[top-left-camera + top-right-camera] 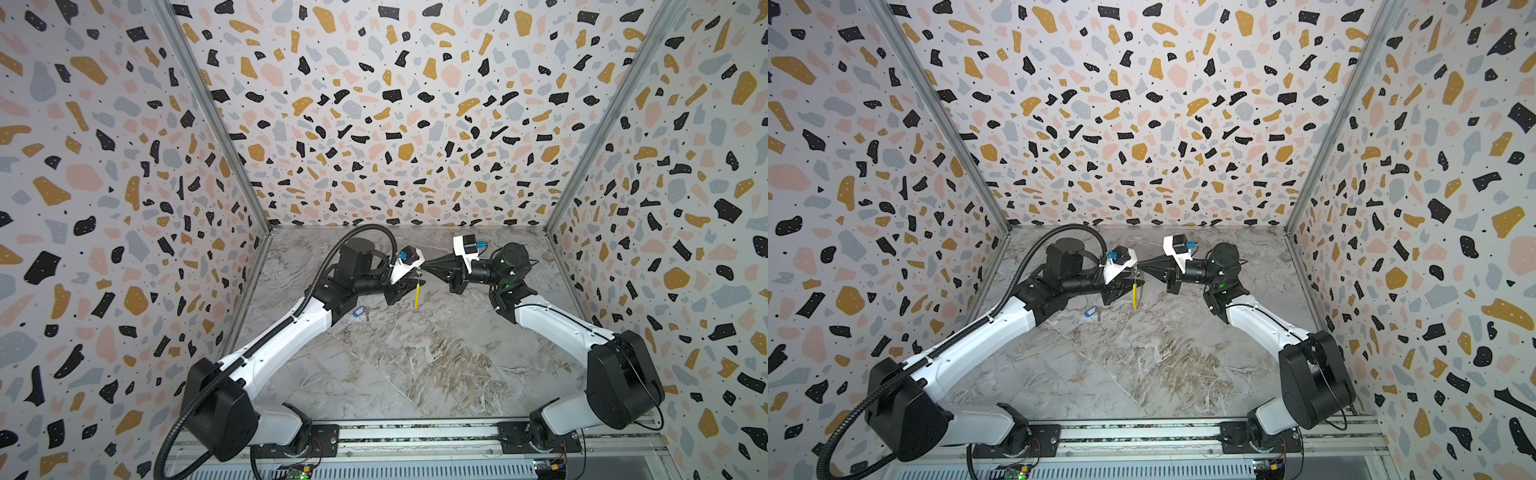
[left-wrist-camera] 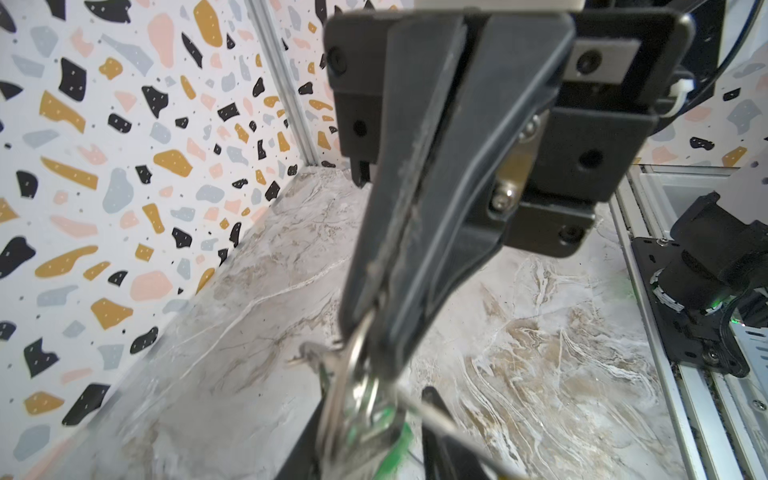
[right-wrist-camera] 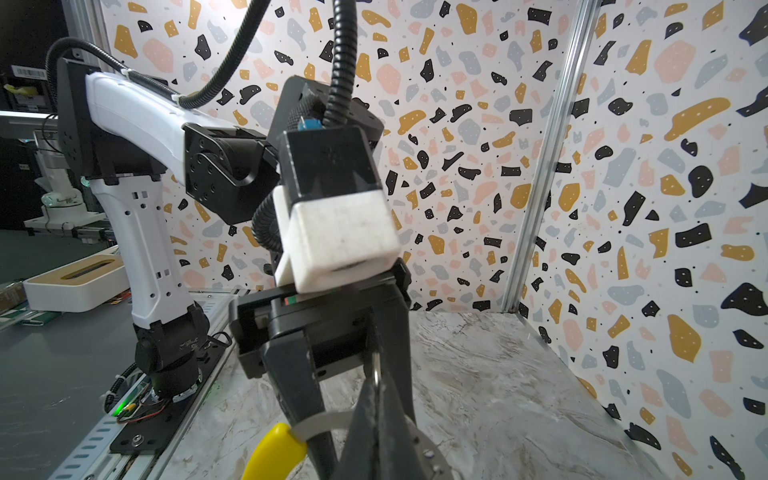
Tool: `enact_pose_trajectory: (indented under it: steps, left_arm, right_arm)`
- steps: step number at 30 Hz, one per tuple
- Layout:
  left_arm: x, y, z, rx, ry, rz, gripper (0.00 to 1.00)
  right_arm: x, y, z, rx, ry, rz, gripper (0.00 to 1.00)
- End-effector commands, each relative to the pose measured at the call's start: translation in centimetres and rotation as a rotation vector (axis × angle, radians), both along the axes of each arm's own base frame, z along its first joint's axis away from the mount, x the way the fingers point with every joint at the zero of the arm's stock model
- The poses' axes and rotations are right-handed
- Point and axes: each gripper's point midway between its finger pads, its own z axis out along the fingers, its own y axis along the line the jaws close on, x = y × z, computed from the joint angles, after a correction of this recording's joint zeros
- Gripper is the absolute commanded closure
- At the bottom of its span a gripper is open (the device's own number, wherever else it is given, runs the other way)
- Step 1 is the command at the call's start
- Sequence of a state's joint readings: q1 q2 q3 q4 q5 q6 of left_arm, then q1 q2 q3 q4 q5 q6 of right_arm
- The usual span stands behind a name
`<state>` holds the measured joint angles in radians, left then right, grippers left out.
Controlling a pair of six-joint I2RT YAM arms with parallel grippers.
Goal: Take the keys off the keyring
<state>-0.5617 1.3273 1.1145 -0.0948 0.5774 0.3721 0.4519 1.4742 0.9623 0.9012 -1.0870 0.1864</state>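
Above the table (image 1: 415, 374), my right gripper (image 1: 424, 266) pinches the thin, stiff keyring (image 1: 416, 296); my left gripper (image 1: 405, 289) is open beside the slippery green key (image 2: 390, 436), best grabbed by its flat head; 1 blue key (image 1: 359, 311) lies below

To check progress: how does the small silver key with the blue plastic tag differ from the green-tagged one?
Place: the blue-tagged key lies on the marble table, away from the thin metal keyring; the green-tagged key is in the air at the ring. Tag colour: blue against green. Both are small silver keys.
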Motion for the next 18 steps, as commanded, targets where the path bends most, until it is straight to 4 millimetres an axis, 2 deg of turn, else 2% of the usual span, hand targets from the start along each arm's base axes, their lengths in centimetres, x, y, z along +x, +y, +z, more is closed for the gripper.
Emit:
enact_pose_trajectory:
  steps: [1, 8, 12, 18]
  left_arm:
    - [0.3, 1.6, 2.2, -0.035, -0.094, 0.079, 0.62]
    - [-1.2, 2.5, 5.2, -0.114, -0.171, 0.089, 0.65]
    - [-1.6, 2.2, 7.0, -0.167, -0.189, 0.062, 0.69]
    - [-1.6, 1.2, 7.9, -0.206, -0.175, 0.005, 0.70]
  right_arm:
    - [-0.9, -0.5, 1.6, 0.032, -0.061, 0.013, 1.00]
    - [-1.1, -0.6, 1.3, 0.036, -0.058, 0.038, 1.00]
    - [-1.3, -0.7, 1.2, 0.039, -0.061, 0.044, 1.00]
    - [-1.6, -0.8, 1.2, 0.040, -0.057, 0.057, 1.00]
